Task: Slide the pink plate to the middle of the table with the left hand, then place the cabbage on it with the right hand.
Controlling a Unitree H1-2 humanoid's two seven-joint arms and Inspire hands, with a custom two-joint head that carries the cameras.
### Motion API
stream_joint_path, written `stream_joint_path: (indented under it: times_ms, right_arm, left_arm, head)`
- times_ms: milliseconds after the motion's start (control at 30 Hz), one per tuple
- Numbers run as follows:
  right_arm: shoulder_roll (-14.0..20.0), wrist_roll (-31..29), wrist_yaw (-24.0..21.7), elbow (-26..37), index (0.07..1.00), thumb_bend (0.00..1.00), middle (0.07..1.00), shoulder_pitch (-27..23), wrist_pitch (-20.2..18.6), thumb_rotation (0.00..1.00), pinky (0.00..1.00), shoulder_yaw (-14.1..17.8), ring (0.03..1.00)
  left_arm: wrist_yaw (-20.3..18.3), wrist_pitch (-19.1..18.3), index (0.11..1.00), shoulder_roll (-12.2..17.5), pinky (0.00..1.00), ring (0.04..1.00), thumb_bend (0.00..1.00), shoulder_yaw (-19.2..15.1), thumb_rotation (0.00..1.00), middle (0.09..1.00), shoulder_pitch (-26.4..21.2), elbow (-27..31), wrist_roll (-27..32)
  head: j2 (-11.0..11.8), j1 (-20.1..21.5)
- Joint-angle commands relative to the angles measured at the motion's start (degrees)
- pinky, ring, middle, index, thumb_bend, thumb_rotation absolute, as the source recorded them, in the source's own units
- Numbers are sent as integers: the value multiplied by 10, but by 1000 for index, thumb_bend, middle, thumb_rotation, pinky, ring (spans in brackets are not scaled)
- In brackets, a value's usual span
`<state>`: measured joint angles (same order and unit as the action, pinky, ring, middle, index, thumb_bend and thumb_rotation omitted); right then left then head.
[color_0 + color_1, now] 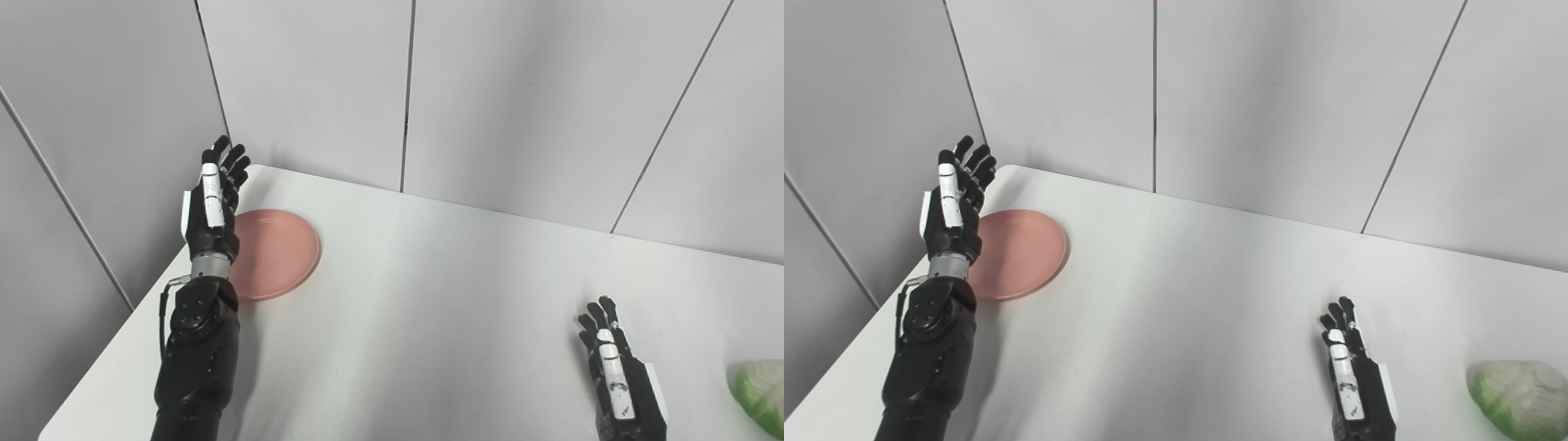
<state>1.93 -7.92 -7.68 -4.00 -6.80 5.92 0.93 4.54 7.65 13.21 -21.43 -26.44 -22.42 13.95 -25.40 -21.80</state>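
At the left of the frame, near the table's [429, 318] far left corner, the left hand [211, 211] stands raised with fingers apart, holding nothing, over the left rim of the pink plate [278, 254]. To slide well, I judge it should lower onto the plate's left edge and push rightward with steady, flat pressure. At lower right, the right hand [1350, 373] rests open and empty, with the cabbage [1516, 392] just to its right, apart from it.
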Motion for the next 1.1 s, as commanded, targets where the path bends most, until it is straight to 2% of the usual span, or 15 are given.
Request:
stream_joint_path:
  times_ms: [0, 100, 300, 467, 533, 633, 933, 1067]
  right_arm:
    - [-1, -1, 4, 21, 979, 518, 969, -4, 1, 834, 1000, 1, 952]
    - [1, 5, 4, 21, 980, 512, 969, -4, 5, 854, 1000, -1, 952]
    - [4, 8, 2, 26, 987, 485, 971, -4, 9, 865, 1000, -2, 953]
    - [6, 17, 3, 25, 982, 485, 964, -4, 16, 885, 1000, 0, 945]
    - [5, 10, 2, 30, 979, 484, 965, -4, 6, 881, 1000, 1, 951]
    - [5, 1, 0, 40, 981, 485, 971, -2, -10, 869, 1000, 2, 961]
    - [6, -6, -3, 45, 984, 461, 973, -1, -14, 878, 1000, 2, 968]
    - [8, 7, 2, 45, 977, 460, 965, -1, -8, 893, 1000, 0, 955]
  left_arm:
    - [12, 19, 804, 26, 848, 804, 691, -11, 966, 795, -27, -4, 0]
    - [24, 11, 785, 38, 838, 782, 698, -17, 968, 776, -29, -22, -7]
    - [46, 9, 758, 62, 801, 754, 650, -18, 973, 750, -33, -67, -19]
    - [36, 17, 764, 76, 789, 755, 666, -17, 972, 754, -37, -115, -14]
    - [35, 18, 760, 79, 792, 753, 674, -17, 974, 750, -39, -130, -13]
    - [33, 12, 758, 82, 799, 755, 679, -16, 981, 750, -39, -139, -10]
    - [-9, 4, 759, 98, 775, 745, 718, -15, 937, 743, -35, -159, 18]
    - [-12, -25, 744, 92, 768, 734, 715, -12, 893, 731, -35, -150, 22]
  head:
    - [-1, -3]
    - [-3, -3]
    - [-6, -5]
    - [-4, -14]
    - [-3, -16]
    - [-4, -16]
    - [-4, -16]
    - [-8, -14]
